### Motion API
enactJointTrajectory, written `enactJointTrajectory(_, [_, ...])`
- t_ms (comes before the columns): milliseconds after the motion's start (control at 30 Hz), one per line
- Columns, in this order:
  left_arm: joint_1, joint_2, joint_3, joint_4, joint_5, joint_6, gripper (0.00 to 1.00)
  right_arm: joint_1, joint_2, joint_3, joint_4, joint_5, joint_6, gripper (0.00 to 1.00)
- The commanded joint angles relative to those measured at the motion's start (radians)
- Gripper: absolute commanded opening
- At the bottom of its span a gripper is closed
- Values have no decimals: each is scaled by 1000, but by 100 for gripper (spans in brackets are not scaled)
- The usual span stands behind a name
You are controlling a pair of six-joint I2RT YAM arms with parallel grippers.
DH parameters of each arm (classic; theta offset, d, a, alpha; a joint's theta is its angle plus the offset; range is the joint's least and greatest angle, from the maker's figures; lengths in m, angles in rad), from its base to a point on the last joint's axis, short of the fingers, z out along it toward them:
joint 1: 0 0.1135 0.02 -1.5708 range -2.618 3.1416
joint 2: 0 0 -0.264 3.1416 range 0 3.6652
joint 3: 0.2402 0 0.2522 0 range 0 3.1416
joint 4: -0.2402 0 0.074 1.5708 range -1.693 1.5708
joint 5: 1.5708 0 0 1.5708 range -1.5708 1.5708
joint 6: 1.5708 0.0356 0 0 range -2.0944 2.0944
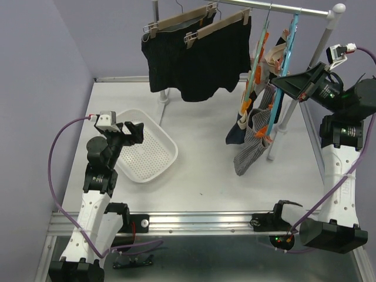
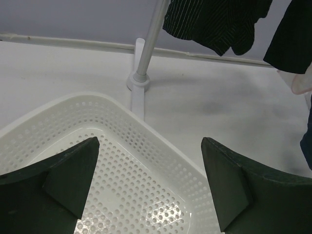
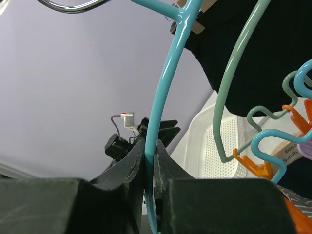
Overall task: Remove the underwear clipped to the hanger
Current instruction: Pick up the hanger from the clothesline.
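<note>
Up close, right gripper [image 3: 150, 152] pinched tight on the blue hanger [image 3: 168, 78], small underwear pieces [image 1: 252, 138] clipped lower down, near the jaws. Left gripper [image 2: 150, 141] spread wide over the white basket [image 1: 161, 132], bare table [image 1: 205, 176] between the arms. Black shorts [image 1: 197, 59] well apart, up on the rail [image 1: 282, 7].

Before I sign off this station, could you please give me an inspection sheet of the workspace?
Surface: white table, no spills seen.
Job's things: two black shorts on wooden hangers; small pieces clipped to blue hanger.
Clutter: nothing seen; white basket empty.
Grippers: left pincer open over basket; right pincer shut on blue hanger.
Cables: purple cables loop beside each arm, clear of clothes.
Surroundings: lilac walls, metal rail.
</note>
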Motion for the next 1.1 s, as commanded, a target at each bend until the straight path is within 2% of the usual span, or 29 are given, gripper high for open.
enactJointTrajectory(0, [0,-14,19,61,22,2,98,-8,-31,-21,57,45,-74,1])
enactJointTrajectory(167, [0,-14,19,60,23,3,98,-8,-38,-59,58,38,-57,1])
enactJointTrajectory(567, [0,-21,16,87,80,3,98,-8,-174,-247,35,-62,-92,1])
enactJointTrajectory(633, [0,-40,13,115,123,13,98,-7,-201,-260,-11,-74,-129,1])
enactJointTrajectory(667, [-1,-48,5,130,139,16,98,-7,-227,-256,-50,-73,-202,1])
enactJointTrajectory(700, [-1,-57,-1,147,187,19,98,-8,-237,-250,-162,-68,-247,0])
enactJointTrajectory(800, [-7,-97,-28,234,297,13,98,-7,-287,-279,-254,-82,-327,1])
enactJointTrajectory(967, [-78,-94,-64,414,475,11,97,-8,-348,-415,-282,-186,-352,1])
enactJointTrajectory(1067, [-144,-102,-53,460,526,78,98,-7,-376,-457,-293,-249,-372,1])
